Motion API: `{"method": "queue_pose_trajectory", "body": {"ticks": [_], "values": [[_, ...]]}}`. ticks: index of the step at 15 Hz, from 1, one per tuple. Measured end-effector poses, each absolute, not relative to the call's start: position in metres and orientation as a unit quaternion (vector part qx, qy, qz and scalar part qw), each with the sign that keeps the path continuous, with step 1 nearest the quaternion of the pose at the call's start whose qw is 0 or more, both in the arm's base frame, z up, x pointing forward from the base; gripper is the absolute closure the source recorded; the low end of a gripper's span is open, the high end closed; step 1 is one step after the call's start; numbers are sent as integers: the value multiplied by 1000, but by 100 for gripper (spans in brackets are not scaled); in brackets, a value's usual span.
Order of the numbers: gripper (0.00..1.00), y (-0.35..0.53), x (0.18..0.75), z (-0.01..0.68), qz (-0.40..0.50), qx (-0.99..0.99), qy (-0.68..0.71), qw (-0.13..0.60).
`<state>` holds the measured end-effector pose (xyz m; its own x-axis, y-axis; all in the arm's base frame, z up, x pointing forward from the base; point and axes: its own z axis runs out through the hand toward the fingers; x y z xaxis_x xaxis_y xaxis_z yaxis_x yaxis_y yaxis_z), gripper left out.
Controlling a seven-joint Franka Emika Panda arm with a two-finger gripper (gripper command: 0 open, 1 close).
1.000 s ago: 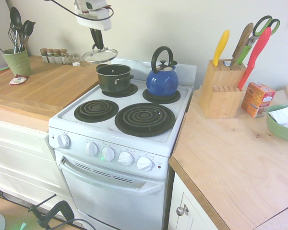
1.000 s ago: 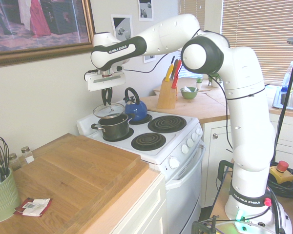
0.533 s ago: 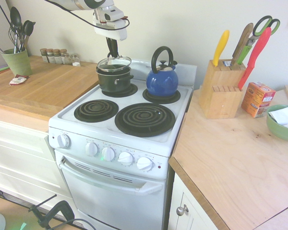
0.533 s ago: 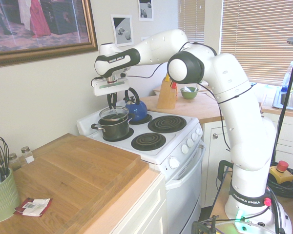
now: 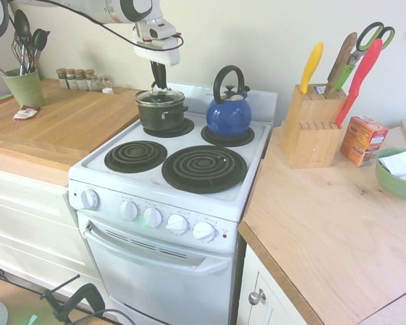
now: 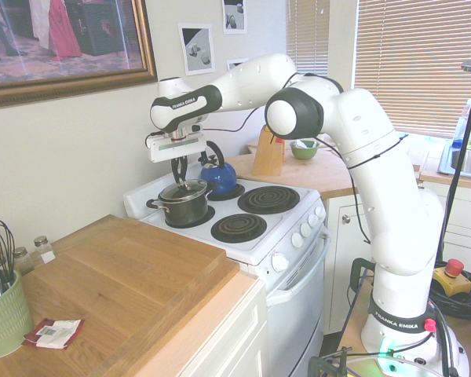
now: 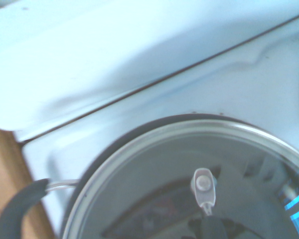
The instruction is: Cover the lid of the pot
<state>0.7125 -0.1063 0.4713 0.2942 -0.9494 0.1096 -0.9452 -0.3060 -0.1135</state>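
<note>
The round clear-glass lid (image 5: 160,100) with a silvery metal rim lies on the small black round cooking pot (image 5: 162,118), upper left of centre in the first exterior view. The lid covers the pot opening and sits approximately level. In the wrist view, a dark band of the pot shows outside part of the lid rim.

The white robot arm (image 6: 392,173) enters from the right in the second exterior view and extends to the upper left of the frame. Its dark jaws point downward, closed on the knob at the centre of the lid.

The pot stands upright on the rear-left coil burner (image 5: 181,128) of the white electric stove (image 5: 99,163), as seen in the first exterior view. The blue kettle (image 5: 229,118) with a black arched handle stands just beside the pot, to its right in the same view, on another coil burner (image 5: 242,141). The two front coils show below them in the frame.

The light wooden bench (image 5: 68,122) adjoins the stove at the left of the frame. The light wooden knife block (image 5: 311,145) stands at the right, near the orange box (image 5: 363,141) and the green bowl (image 5: 397,185)
</note>
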Motion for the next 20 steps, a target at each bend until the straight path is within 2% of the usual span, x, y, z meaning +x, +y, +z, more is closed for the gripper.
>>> {"method": "queue_pose_trajectory", "body": {"ticks": [20], "values": [[100,-104,730,480,-92,-808,582,1]]}}
